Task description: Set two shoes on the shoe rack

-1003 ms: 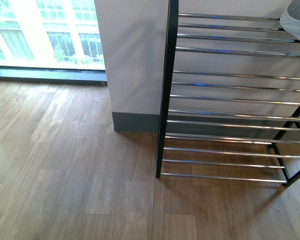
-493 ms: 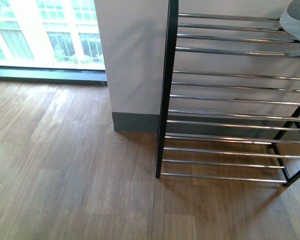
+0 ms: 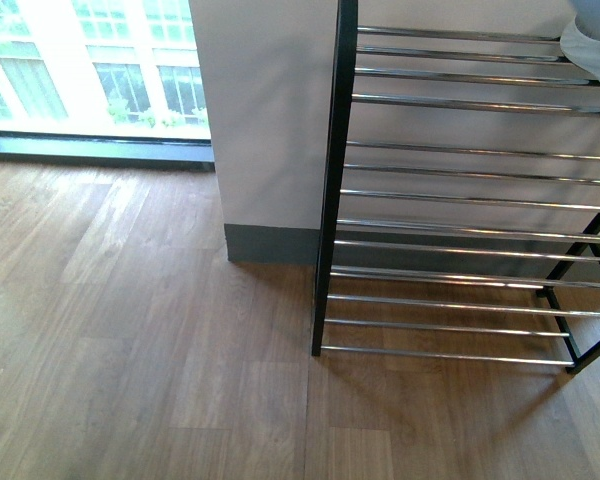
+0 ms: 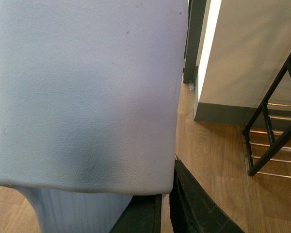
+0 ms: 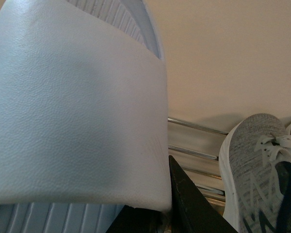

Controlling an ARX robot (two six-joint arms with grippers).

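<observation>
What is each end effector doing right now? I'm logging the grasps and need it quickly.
Left end effector: closed on a pale blue slide.
Right end effector: closed on the other pale blue slide.

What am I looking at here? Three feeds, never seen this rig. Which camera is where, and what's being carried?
It is a robot with two arms, each ending in a gripper. The front view comes from a camera on its body: a wooden floor, a white wall, and the shoe rack with black frame and silver bars. Neither arm shows there; the pale shape at the top right edge is too cropped to name.

The other two cameras sit on the wrists. The left wrist view is filled by a pale blue slide in the left gripper. The right wrist view shows a second slide in the right gripper, close to the rack, where a grey knit sneaker already rests on the bars.
</observation>
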